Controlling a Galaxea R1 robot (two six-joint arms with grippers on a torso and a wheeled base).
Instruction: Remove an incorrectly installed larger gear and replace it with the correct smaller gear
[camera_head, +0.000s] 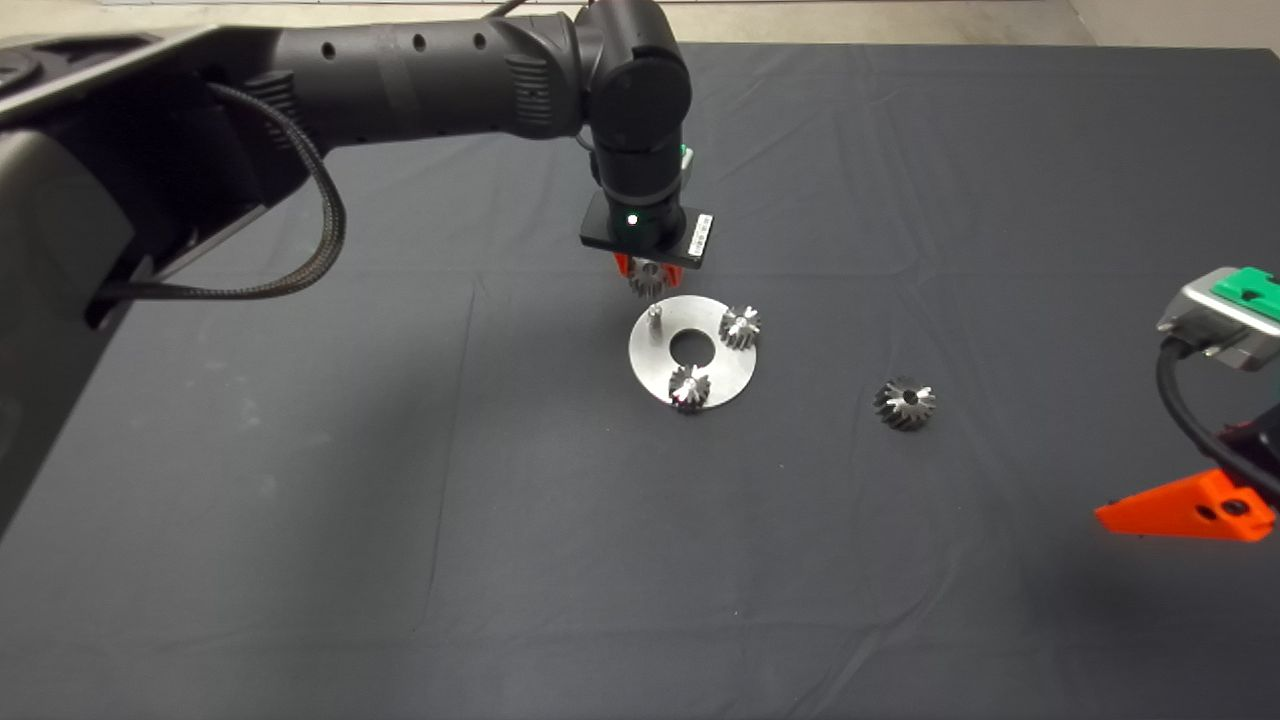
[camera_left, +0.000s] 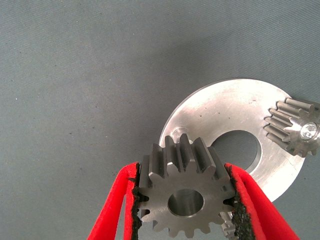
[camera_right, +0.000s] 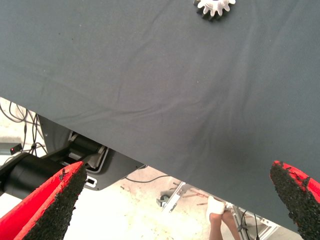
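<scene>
My left gripper (camera_head: 645, 272) is shut on the smaller gear (camera_left: 186, 200), a bright silver gear with a round centre hole, clamped between the red fingers (camera_left: 112, 215). It hangs just above the bare peg (camera_head: 655, 318) on the round silver plate (camera_head: 650, 365); the peg (camera_left: 177, 134) shows right behind the gear in the left wrist view. The larger gear (camera_head: 905, 403), dark grey, lies on the mat to the right of the plate and shows in the right wrist view (camera_right: 215, 7). My right gripper (camera_head: 1180, 512) is open and empty at the right edge.
Two small gears sit on the plate's other pegs, one at the far right (camera_head: 740, 326) and one at the near side (camera_head: 690, 388). The plate has a centre hole (camera_head: 692, 347). The right wrist view shows the mat's edge, floor cables and a person's leg (camera_right: 220, 217).
</scene>
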